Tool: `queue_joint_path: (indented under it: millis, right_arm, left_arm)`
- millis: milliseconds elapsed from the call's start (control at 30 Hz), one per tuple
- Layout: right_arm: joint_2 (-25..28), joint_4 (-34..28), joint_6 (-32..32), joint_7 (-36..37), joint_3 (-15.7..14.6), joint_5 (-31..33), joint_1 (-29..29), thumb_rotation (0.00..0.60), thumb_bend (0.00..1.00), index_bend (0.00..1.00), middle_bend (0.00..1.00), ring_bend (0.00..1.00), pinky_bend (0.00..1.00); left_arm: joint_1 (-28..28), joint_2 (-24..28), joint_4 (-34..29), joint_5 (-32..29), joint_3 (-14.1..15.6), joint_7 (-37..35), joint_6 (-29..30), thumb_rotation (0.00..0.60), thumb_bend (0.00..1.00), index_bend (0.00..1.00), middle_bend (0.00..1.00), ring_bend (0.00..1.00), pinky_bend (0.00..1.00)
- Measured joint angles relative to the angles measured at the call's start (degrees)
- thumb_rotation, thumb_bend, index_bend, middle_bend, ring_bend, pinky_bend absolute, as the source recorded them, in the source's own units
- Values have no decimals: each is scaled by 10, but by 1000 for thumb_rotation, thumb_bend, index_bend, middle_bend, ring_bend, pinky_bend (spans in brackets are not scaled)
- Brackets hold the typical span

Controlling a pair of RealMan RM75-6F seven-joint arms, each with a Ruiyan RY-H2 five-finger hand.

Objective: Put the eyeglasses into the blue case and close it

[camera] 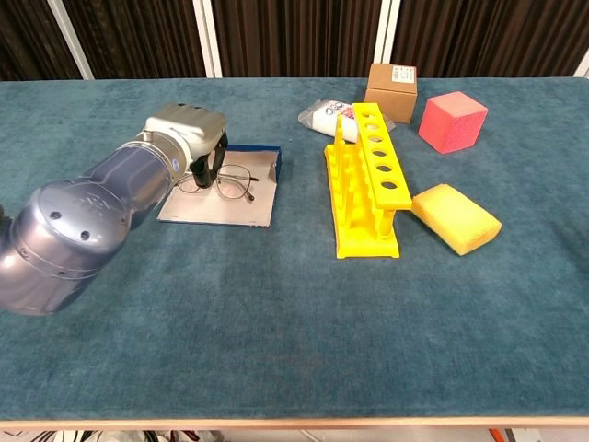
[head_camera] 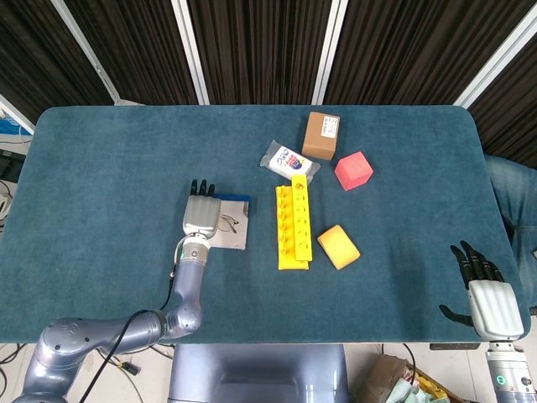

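A yellow rack (camera: 366, 178) with a row of round holes stands mid-table (camera: 276, 322). Just right of it lies a yellow sponge (camera: 456, 217). Behind the rack sit a white packet (camera: 324, 116) and a brown cardboard box (camera: 391, 90), with a pink cube (camera: 452, 121) behind and to its right.

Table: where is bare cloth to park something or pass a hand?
The table is bare left of the blue case, along the near edge, and between the yellow sponge and the right hand. It is crowded from the yellow rack back to the cardboard box and red cube.
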Motion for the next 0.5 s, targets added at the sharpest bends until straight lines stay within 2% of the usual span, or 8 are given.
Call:
queue_joint_path:
  millis: [500]
  right_arm:
    - [0, -1, -4, 1, 1, 5, 1, 600, 116, 0, 0, 113, 187]
  left_arm:
    - [-26, -48, 109, 4, -26, -13, -37, 600, 446, 563, 134, 0, 0]
